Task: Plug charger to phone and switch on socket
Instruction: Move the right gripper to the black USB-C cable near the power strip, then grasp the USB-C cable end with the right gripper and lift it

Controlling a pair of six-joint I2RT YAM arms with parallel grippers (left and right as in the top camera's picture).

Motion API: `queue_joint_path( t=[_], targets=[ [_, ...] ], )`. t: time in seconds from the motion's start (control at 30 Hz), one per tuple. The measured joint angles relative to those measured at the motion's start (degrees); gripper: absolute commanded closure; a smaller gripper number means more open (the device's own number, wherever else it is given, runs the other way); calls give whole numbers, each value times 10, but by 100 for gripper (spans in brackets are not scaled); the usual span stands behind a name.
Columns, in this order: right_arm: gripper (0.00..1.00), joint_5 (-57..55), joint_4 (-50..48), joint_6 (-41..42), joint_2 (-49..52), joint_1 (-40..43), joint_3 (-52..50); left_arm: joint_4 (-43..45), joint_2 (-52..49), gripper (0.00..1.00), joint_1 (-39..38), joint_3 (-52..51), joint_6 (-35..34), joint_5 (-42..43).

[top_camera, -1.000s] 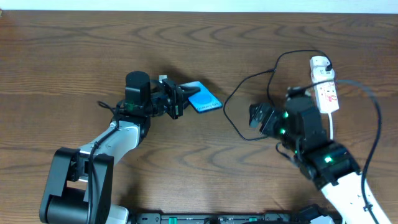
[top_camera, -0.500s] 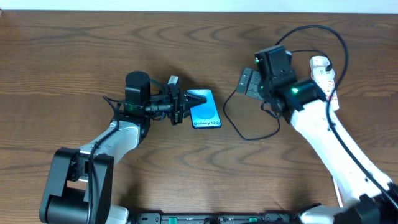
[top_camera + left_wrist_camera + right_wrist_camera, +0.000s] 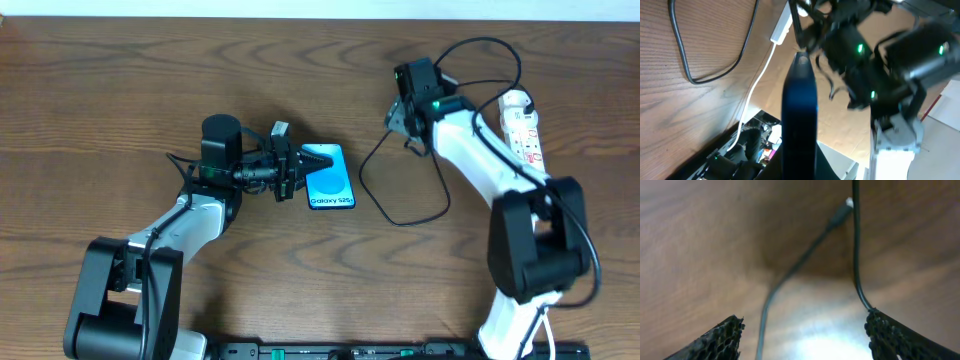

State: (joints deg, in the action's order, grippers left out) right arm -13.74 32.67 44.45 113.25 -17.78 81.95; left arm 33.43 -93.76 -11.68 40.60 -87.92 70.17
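**Charger (image 3: 398,222): limp lead, small stiff tip, so take it by the plug**

You are handling a thin black cable that looks light and floppy. It will probably trail and twist rather than push, so a hold anywhere along the cord gives you little control of the end. Take it on the dark housing of the plug tip (image 3: 841,213), just behind the pale metal end. That is likely the only rigid part.

The cable lies in a loose loop right of centre in the overhead frame, between the phone (image 3: 330,178) and the socket (image 3: 527,130) at the right edge. In the right wrist view the tip lies on the table (image 3: 120,80), toward the top of the frame.

Your right arm reaches from the lower right up to the upper centre, with the right gripper (image 3: 398,118) aimed down at the wood. Its fingers (image 3: 722,335) are spread wide, with nothing between them, and the tip lies just ahead.

Your left arm stretches in from the lower left. The left gripper (image 3: 288,172) lies level and appears to pinch the phone's left edge (smooth and hard, probably slippery). The phone is at centre frame with its screen up.
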Motion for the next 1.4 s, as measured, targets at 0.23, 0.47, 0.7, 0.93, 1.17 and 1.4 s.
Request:
queue_joint_path(
  t=[0.23,0.47,0.7,0.93,1.17,1.4],
  targets=[
    [36,-2,-72,57,75,3,34,0,0,93,0,0,8,0],
    [37,-19,-65,111,106,3,34,0,0,93,0,0,10,0],
    [50,-45,-95,125,118,3,35,0,0,93,0,0,14,0],
    [84,-63,-108,110,138,3,51,0,0,93,0,0,14,0],
    [99,2,-93,-41,138,-8,57,0,0,93,0,0,14,0],
    [75,103,133,-172,115,-48,77,0,0,93,0,0,14,0]
  ],
)
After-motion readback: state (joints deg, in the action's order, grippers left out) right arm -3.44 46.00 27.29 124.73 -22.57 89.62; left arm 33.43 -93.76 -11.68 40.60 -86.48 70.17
